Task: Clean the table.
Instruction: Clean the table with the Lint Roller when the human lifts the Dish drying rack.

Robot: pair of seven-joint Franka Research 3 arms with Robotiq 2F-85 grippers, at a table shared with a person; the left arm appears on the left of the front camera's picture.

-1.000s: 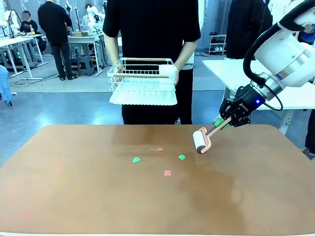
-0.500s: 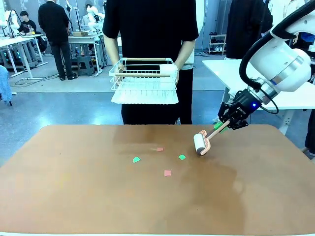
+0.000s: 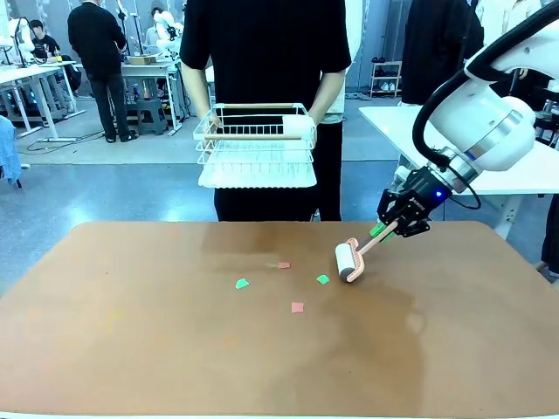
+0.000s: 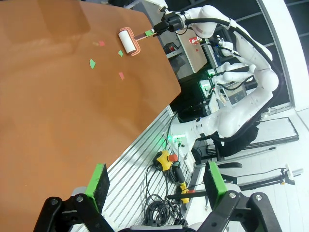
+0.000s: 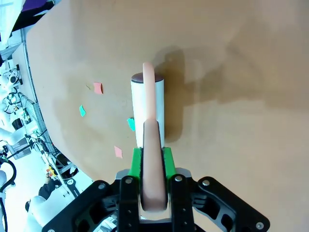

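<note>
The reddish-brown table (image 3: 175,349) carries a few paper scraps: a green one (image 3: 242,284), a pink one (image 3: 284,264), a green one (image 3: 322,279) and a pink one (image 3: 297,307). My right gripper (image 3: 393,225) is shut on the pink handle of a white lint roller (image 3: 346,261), whose drum rests on the table just right of the nearer green scrap. In the right wrist view the roller (image 5: 147,108) points away from the gripper (image 5: 152,164), with a green scrap (image 5: 131,124) at the drum's left edge. My left gripper (image 4: 157,182) hangs open beside the table (image 4: 58,96), holding nothing.
Across the table a person holds a white wire basket (image 3: 256,144) with wooden handles. A smaller white table (image 3: 410,131) stands at the back right. Cables and a control box (image 4: 166,162) lie below the table's edge.
My right gripper has drawn the lint roller leftward and slightly nearer, bringing the drum close to the green scrap. The scraps have not moved.
</note>
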